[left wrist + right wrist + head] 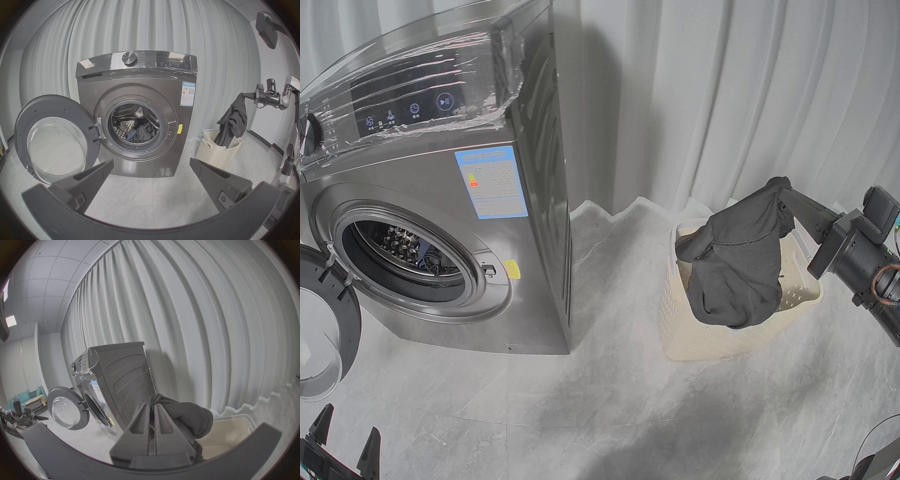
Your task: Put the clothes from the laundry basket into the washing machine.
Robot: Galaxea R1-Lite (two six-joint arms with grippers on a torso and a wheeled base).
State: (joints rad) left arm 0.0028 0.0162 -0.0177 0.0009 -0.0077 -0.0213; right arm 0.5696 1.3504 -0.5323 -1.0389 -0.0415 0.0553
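Note:
A dark grey garment (737, 256) hangs over the cream laundry basket (687, 331), its lower end still inside the basket. My right gripper (786, 190) is shut on the garment's top, above the basket's far side; the right wrist view shows the fingers (142, 422) pinching the cloth (184, 416). The silver washing machine (506, 262) stands to the left with its round door (322, 325) swung open. Dark clothes (145, 132) lie in the drum (134, 125). My left gripper (347, 437) is open, low at the near left, facing the machine; its fingers (90, 176) hold nothing.
White curtains (737, 94) hang behind the machine and the basket. The pale marble-look floor (600, 394) lies bare between the machine and the basket. The open door juts out toward my left arm.

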